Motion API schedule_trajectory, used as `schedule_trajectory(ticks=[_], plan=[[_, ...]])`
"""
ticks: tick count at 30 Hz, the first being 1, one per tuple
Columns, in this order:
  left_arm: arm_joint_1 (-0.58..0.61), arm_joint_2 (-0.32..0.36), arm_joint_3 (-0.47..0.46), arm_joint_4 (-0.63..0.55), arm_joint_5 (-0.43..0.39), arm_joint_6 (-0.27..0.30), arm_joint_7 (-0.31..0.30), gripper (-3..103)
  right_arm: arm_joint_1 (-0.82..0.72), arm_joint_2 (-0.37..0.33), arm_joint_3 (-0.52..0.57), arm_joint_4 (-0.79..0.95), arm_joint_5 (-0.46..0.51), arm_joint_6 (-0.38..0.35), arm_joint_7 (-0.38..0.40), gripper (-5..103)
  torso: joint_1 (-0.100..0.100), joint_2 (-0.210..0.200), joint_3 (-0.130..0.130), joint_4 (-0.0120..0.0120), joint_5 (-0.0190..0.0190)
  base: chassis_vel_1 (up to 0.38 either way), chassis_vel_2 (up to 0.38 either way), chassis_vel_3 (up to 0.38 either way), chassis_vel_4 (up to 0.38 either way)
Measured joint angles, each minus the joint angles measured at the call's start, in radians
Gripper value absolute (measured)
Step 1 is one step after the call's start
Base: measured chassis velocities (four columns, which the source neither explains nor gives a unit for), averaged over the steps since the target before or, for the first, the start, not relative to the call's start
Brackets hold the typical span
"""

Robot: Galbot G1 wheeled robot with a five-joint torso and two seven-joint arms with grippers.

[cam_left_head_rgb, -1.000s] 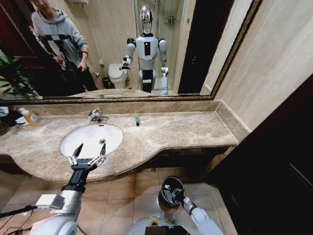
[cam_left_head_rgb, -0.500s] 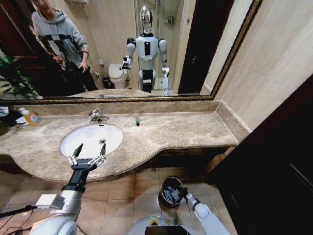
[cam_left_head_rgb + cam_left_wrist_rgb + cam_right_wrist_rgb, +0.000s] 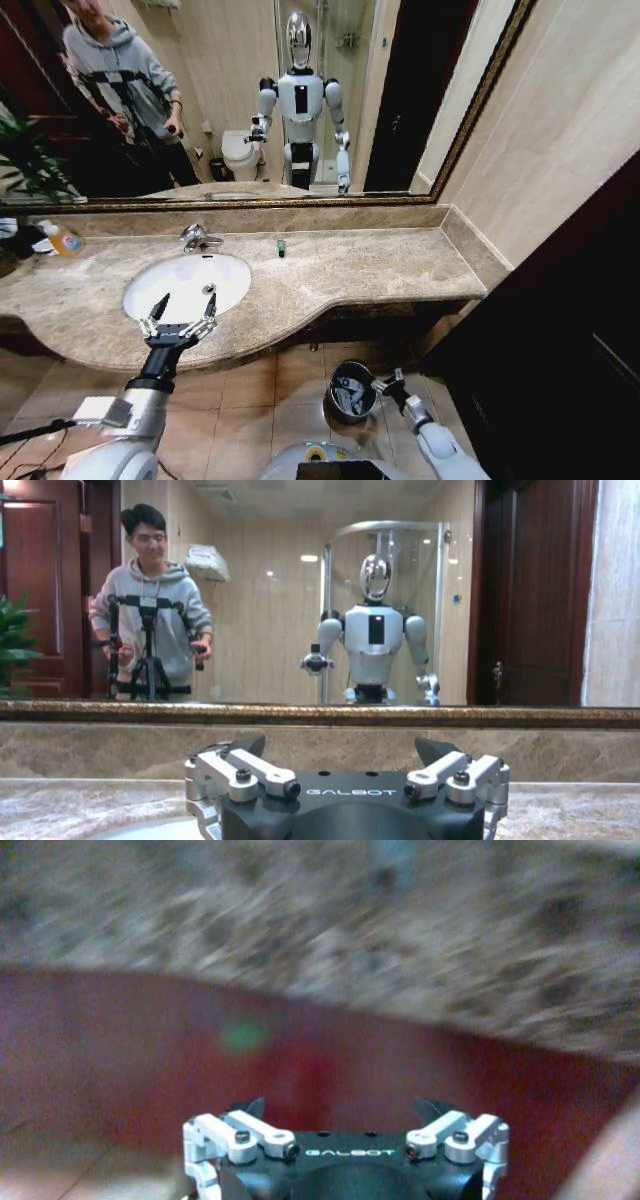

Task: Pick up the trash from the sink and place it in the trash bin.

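A bathroom scene, seen from just above the robot's shoulders. A beige marble worktop (image 3: 380,265) runs from left to right beneath a wide wall mirror (image 3: 250,100). Set into its left half is the sink (image 3: 165,283), a white oval basin with a chrome faucet (image 3: 197,237) at its far edge. The part of the basin that can be seen looks bare.

The left gripper (image 3: 180,314) hangs over the near rim of the sink, fingers spread wide apart with nothing between them. In the left wrist view the same left gripper (image 3: 345,751) shows its two dark fingertips parted, pointing toward the marble backsplash and the mirror.

Farther along the worktop, to the right of the faucet and near the back wall, lies a small green-black piece (image 3: 282,246) of trash, well apart from the sink.

At the far left end of the worktop stands an orange-yellow soap bottle (image 3: 64,240), beside a leafy plant (image 3: 25,155).

Down on the tiled floor (image 3: 250,395), in front of the worktop, sits the trash bin (image 3: 352,392), round and black with a shiny metal rim. The right gripper (image 3: 385,380) is just to the right of the bin's rim, low near the floor. The right wrist view shows the right gripper (image 3: 340,1108) with fingertips apart and empty, against a blurred marble edge.
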Motion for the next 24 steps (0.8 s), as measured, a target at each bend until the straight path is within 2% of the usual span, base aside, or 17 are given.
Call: schedule_trajectory(ticks=[2,5,8,9,11,14,16,17,20,21,24], plan=[[0.0,0.0,0.0,0.0,0.0,0.0,0.0,100,-0.034,-0.006,0.041,0.066,0.041,0.017,0.029,100,0.0,0.0,0.0,0.0001,-0.0001,0.0,0.0,0.0,0.0],[0.0,0.0,0.0,0.0,0.0,0.0,0.0,100,-0.066,-0.009,0.075,0.124,0.079,0.017,0.017,100,0.0,0.0,0.0,0.0001,-0.0002,0.0,0.0,0.0,0.0],[0.0,0.0,0.0,0.0,0.0,0.0,0.0,100,-0.174,-0.023,0.179,0.321,0.153,0.002,-0.048,100,0.0,0.0,0.0,-0.0001,-0.0007,0.0,0.0,0.0,0.0],[0.0,0.0,0.0,0.0,0.0,0.0,0.0,100,-0.174,-0.023,0.179,0.321,0.153,0.002,-0.048,100,0.0,0.0,0.0,-0.0001,-0.0007,0.0,0.0,0.0,0.0],[0.0,0.0,0.0,0.0,0.0,0.0,0.0,100,-0.214,-0.014,0.214,0.414,0.206,0.023,-0.108,100,0.0,0.0,0.0,0.0,-0.0003,0.0,0.0,0.0,0.0],[0.0,0.0,0.0,0.0,0.0,0.0,0.0,100,-0.24,-0.002,0.225,0.49,0.218,0.01,-0.117,100,0.0,0.0,0.0,0.0,0.0,0.0,0.0,0.0,0.0],[0.0,0.0,0.0,0.0,0.0,0.0,0.0,100,-0.263,0.01,0.24,0.612,0.224,-0.047,-0.114,100,0.0,0.0,0.0,-0.0001,-0.0004,0.0,0.0,0.0,0.0],[0.0,0.0,0.0,0.0,0.0,0.0,0.0,100,-0.263,0.01,0.24,0.612,0.224,-0.047,-0.114,100,0.0,0.0,0.0,-0.0001,-0.0004,0.0,0.0,0.0,0.0],[0.0,0.0,0.0,0.0,0.0,0.0,0.0,100,-0.25,0.005,0.24,0.736,0.22,-0.137,-0.087,100,0.0,0.0,0.0,-0.0001,-0.0004,0.0,0.0,0.0,0.0],[0.0,0.0,0.0,0.0,0.0,0.0,0.0,100,-0.25,0.005,0.24,0.736,0.22,-0.137,-0.087,100,0.0,0.0,0.0,-0.0001,-0.0004,0.0,0.0,0.0,0.0],[0.0,0.0,0.0,0.0,0.0,0.0,0.0,100,-0.181,-0.019,0.179,0.817,0.209,-0.235,-0.094,100,0.0,0.0,0.0,-0.0001,-0.001,0.0,0.0,0.0,0.0]])
